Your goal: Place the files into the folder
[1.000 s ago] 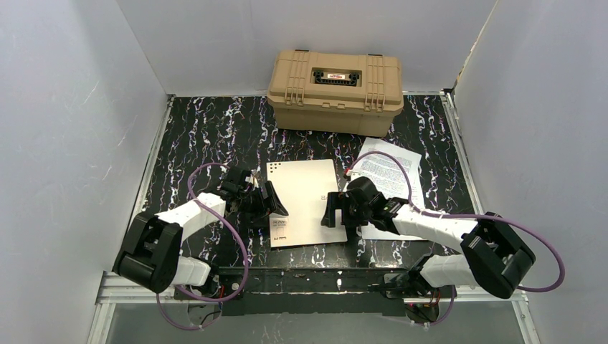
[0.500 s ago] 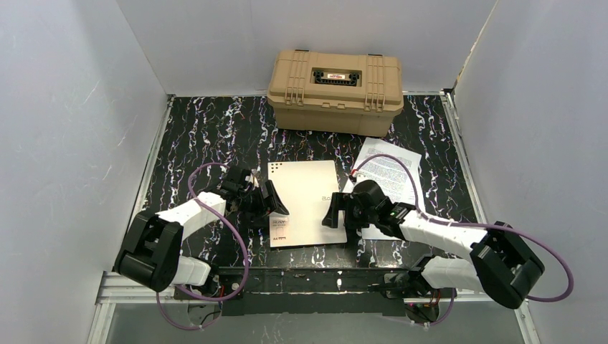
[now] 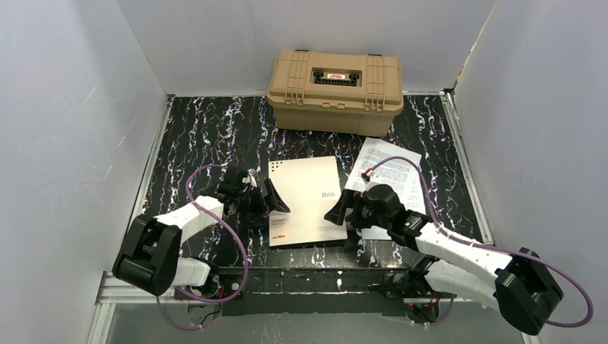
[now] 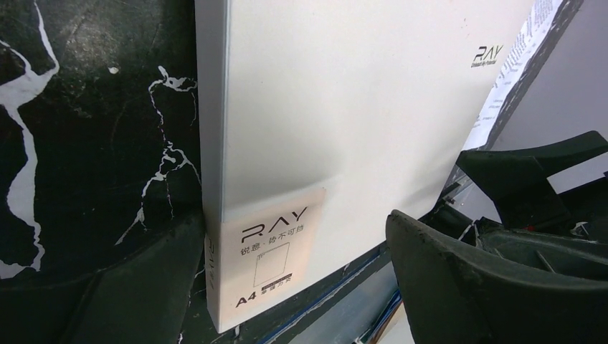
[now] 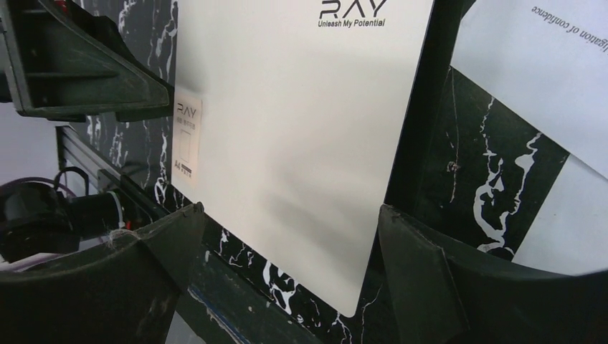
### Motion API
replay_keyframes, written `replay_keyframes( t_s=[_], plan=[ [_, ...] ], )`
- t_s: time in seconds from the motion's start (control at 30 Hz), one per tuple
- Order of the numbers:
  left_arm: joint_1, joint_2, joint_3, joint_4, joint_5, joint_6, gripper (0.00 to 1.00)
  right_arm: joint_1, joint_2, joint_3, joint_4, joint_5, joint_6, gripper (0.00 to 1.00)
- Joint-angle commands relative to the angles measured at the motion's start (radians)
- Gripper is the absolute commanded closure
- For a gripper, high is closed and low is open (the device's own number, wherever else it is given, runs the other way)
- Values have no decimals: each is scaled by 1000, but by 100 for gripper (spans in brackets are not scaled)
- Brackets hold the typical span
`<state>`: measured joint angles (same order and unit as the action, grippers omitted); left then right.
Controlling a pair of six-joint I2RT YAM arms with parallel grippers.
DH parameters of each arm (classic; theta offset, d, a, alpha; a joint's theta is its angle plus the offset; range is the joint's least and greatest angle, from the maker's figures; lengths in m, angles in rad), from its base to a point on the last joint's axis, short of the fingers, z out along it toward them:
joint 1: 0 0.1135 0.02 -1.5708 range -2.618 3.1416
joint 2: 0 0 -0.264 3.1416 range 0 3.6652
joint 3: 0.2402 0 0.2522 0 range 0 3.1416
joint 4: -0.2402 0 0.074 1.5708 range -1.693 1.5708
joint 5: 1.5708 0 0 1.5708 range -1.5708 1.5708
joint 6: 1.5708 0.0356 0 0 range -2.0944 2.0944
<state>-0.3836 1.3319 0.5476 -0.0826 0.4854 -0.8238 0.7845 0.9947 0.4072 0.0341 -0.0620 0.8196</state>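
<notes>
1. The folder point(image 3: 305, 199) is shut, its right side raised off the tabletop point(image 3: 201, 136), near centre. The files point(image 3: 391, 175) lie just to its right.
2. Left gripper point(image 3: 267, 197) at the spine edge and right gripper point(image 3: 340, 211) at the free edge both gape wide, holding the folder up with open fingers.
3. Best bet: right pinches only the top cover and lifts slowly while left steadies the spine.

Left end effector point(image 3: 270, 200) and right end effector point(image 3: 342, 213) hang low, facing each other, both spread wide.
</notes>
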Motion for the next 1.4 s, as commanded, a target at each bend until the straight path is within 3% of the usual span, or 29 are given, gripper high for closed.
replay_keyframes(
  t_s=[0.0, 0.77, 1.37],
  plan=[
    [5, -12, -55, 68, 33, -16, 2, 6, -67, -32, 201, -74, 102, 1],
    [26, -76, -78, 157, 119, -47, 2, 6, -209, -184, 563, -96, 301, 1],
    [27, -187, -120, 279, 164, -102, 2, 7, -112, -176, 674, -110, 352, 2]
  ],
)
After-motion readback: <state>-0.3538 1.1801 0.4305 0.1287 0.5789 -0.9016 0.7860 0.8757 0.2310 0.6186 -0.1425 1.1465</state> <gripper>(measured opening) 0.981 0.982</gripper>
